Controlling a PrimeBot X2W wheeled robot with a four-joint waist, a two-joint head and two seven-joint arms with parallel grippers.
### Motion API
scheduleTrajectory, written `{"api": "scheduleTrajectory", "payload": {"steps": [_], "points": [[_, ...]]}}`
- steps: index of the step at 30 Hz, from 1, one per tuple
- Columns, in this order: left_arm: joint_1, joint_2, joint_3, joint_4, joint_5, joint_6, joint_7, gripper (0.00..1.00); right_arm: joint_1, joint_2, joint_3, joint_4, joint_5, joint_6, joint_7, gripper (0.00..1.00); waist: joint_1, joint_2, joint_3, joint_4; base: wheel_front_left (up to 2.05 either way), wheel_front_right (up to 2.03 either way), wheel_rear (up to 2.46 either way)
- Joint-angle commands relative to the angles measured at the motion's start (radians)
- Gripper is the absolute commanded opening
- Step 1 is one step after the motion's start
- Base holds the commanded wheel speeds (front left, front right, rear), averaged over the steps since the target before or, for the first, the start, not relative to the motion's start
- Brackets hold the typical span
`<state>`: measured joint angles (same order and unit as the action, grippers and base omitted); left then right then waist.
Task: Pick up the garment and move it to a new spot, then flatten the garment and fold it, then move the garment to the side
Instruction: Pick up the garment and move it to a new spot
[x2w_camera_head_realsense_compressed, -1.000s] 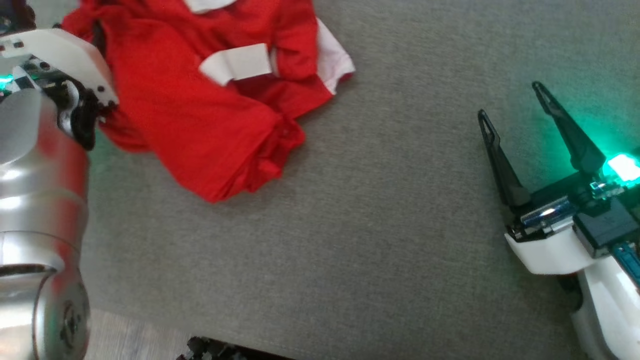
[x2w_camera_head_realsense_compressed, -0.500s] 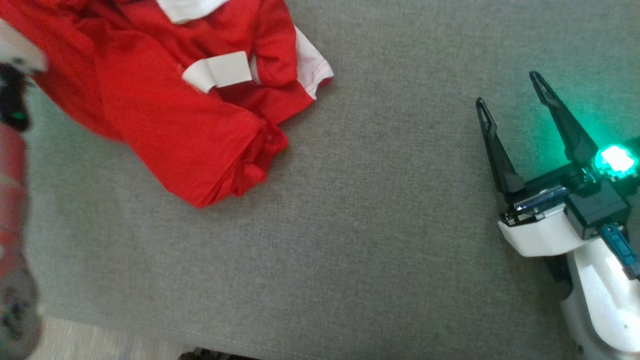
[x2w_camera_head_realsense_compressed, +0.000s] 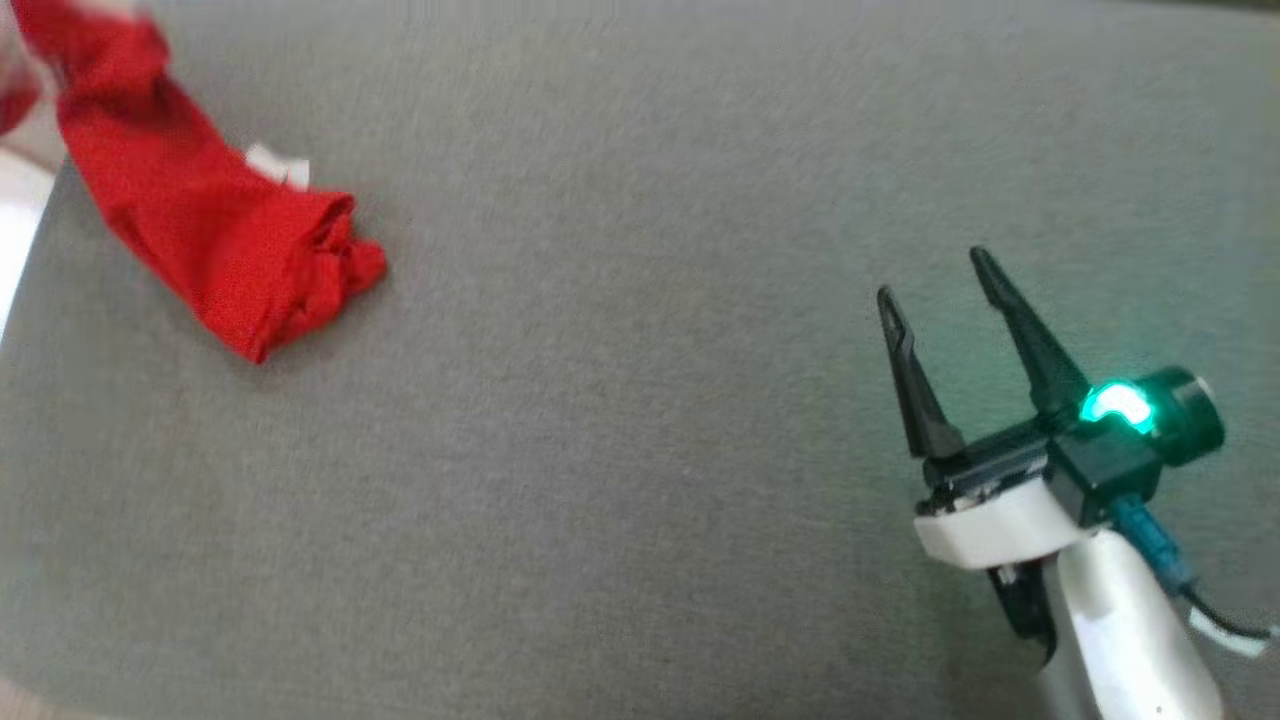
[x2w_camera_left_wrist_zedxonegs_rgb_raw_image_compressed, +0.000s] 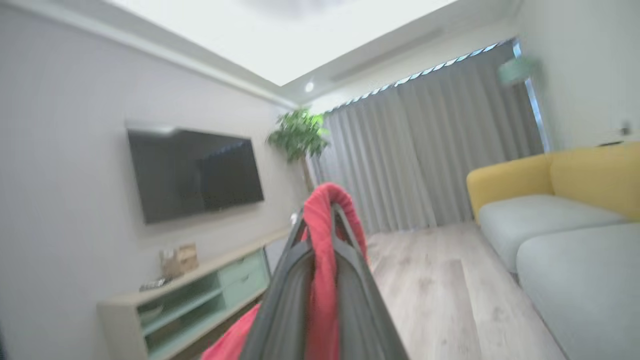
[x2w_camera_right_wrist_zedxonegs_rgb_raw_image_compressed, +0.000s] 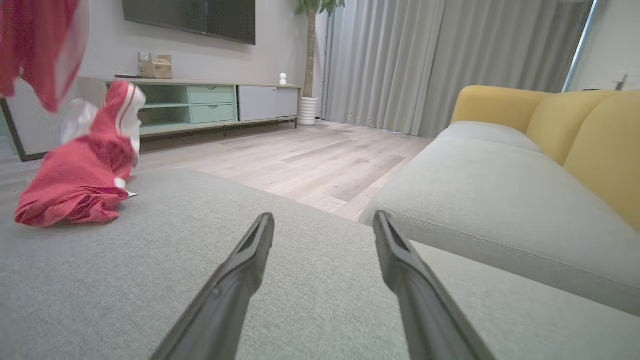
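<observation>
Garment of red cloth with white trim (x2w_camera_head_realsense_compressed: 210, 250) hangs pinched in left gripper (x2w_camera_left_wrist_zedxonegs_rgb_raw_image_compressed: 322, 215), lower end bunched on grey fabric cushion (x2w_camera_head_realsense_compressed: 620, 450) near its left edge. Right gripper (x2w_camera_head_realsense_compressed: 932, 274) spread wide, well apart. Yellow-backed sofa (x2w_camera_right_wrist_zedxonegs_rgb_raw_image_compressed: 575, 130), wall television (x2w_camera_left_wrist_zedxonegs_rgb_raw_image_compressed: 195, 172), green-drawered cabinet (x2w_camera_right_wrist_zedxonegs_rgb_raw_image_compressed: 210, 102) beyond.

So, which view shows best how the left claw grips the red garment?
The left wrist view: the left claw is shut on a fold of the red garment, seen up close. The head and right wrist views give the garment's lower end resting on the grey cushion.
</observation>
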<state>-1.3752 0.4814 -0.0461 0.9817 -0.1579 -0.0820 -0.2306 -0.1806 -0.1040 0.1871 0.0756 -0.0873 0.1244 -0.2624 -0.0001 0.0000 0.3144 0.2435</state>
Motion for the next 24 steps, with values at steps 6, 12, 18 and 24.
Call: {"api": "scheduleTrajectory", "payload": {"steps": [6, 12, 18, 24], "points": [[-0.079, 0.039, -0.084, -0.173, 0.032, -0.032, 0.041, 0.00, 0.063, 0.044, 0.011, -0.021, 0.022, 0.006, 0.001, 1.00, 0.0001, 0.0000, -0.172, -0.136, 0.00, 0.00, 0.00], [-0.070, 0.002, -0.155, -0.288, -0.021, -0.046, 0.117, 0.00, 0.083, 0.053, 0.005, -0.025, 0.038, 0.006, 0.001, 1.00, 0.0001, 0.0000, -0.206, -0.208, 0.00, 0.00, 0.00], [0.065, -0.051, -0.250, -0.419, -0.110, -0.048, 0.159, 0.00, 0.094, 0.053, -0.006, -0.051, 0.136, 0.006, 0.001, 1.00, 0.0001, 0.0000, -0.223, -0.275, 0.00, 0.00, 0.00], [0.318, -0.138, -0.335, -0.583, -0.242, -0.048, 0.145, 0.00, 0.099, 0.054, -0.007, -0.081, 0.178, 0.006, 0.001, 1.00, 0.0001, 0.0000, -0.214, -0.324, 0.00, 0.00, 0.00]]}}
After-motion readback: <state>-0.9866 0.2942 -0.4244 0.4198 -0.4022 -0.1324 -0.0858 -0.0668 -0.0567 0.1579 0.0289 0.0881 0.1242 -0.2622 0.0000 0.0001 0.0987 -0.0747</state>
